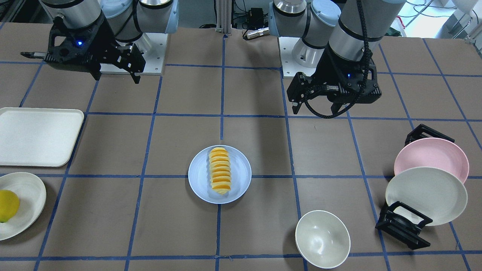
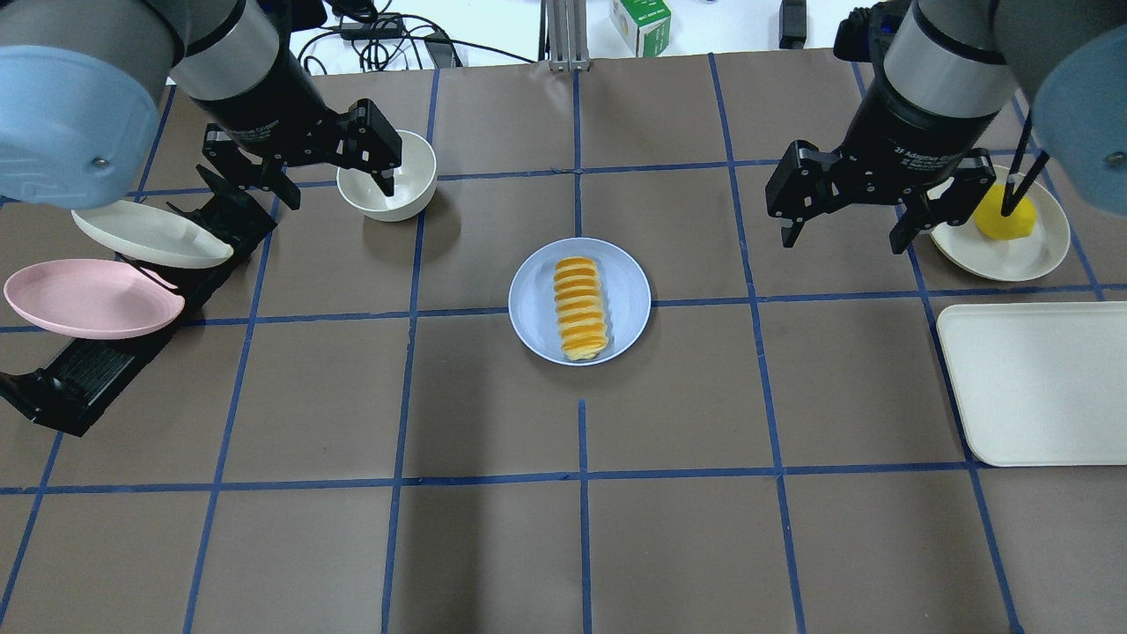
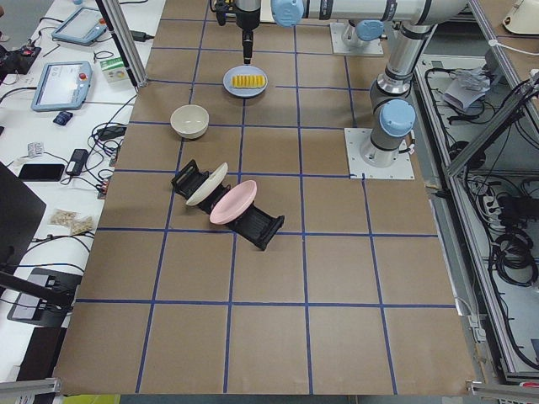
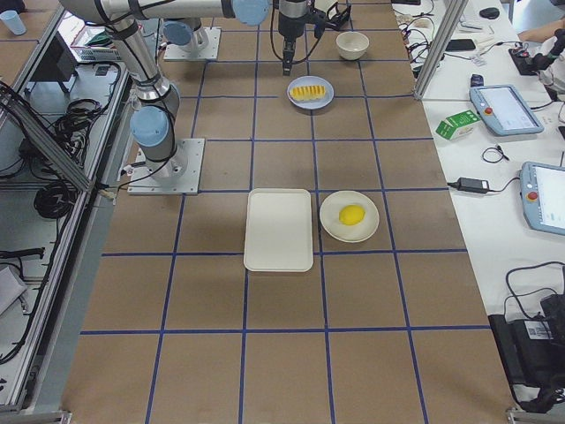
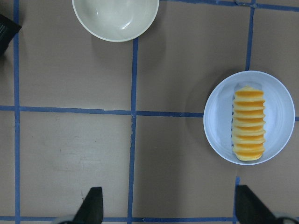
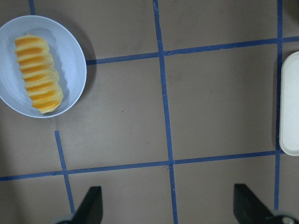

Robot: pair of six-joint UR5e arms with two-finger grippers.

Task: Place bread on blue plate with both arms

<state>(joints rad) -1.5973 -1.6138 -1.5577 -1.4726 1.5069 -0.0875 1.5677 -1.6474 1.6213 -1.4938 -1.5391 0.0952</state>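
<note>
The bread [image 2: 581,308], a loaf of yellow-orange ridged slices, lies lengthwise on the blue plate [image 2: 533,304] at the table's middle. It also shows in the front view [image 1: 220,170] and in both wrist views [image 5: 249,123] [image 6: 38,72]. My left gripper [image 2: 335,183] is open and empty, raised above the table to the plate's left, well short of the bowl. My right gripper [image 2: 845,233] is open and empty, raised to the plate's right. Neither touches the bread or the plate.
A cream bowl [image 2: 409,167] sits beyond the left gripper. A black rack [image 2: 79,379] holds a pink plate [image 2: 92,299] and a cream plate [image 2: 150,233] at far left. A white tray [image 2: 1039,383] and a cream plate [image 2: 1012,255] with a yellow fruit [image 2: 1004,216] lie at right.
</note>
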